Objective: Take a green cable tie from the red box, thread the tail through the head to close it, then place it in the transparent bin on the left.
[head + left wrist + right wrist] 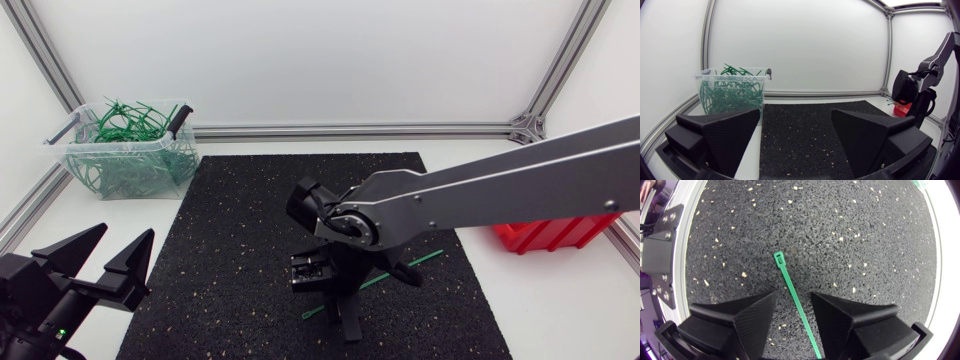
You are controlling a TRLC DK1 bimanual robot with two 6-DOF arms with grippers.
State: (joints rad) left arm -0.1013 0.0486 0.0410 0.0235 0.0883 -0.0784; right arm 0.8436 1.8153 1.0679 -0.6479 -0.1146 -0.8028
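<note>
Tie (796, 305) lies flat on the grainy, speckled black mat (840, 235), directly under the right gripper (794, 297). Its thin green strap runs lengthwise through the gap between the two wedge fingers, with the square head just ahead of the tips. Those fingers stand apart, touching nothing, so a straight drop and squeeze looks enough. Left gripper (796, 120) waits wide open and empty, well apart off the mat's left edge. The strap looks like slick, springy plastic. The clear bin (125, 180) holds looped ties.
</note>
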